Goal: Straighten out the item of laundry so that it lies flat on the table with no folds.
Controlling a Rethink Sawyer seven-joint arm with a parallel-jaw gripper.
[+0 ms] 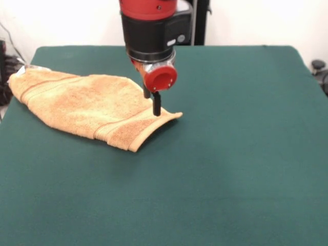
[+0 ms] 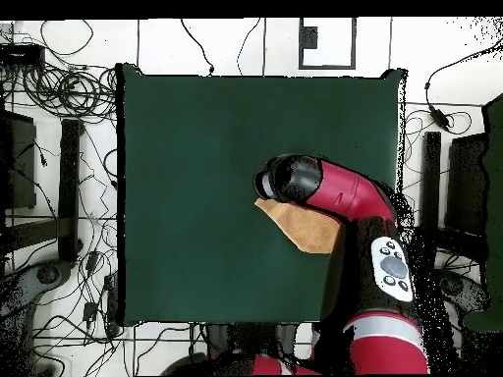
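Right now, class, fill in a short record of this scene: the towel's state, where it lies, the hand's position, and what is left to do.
towel state: the orange-tan towel lies bunched and folded over, not flat
towel place: on the green table, toward its left side and far edge in the front view
hand position: the hand is down at the towel's right corner, which lifts off the table
hand grip: open
overhead view: the arm hides most of the towel
left to do: spread the towel flat
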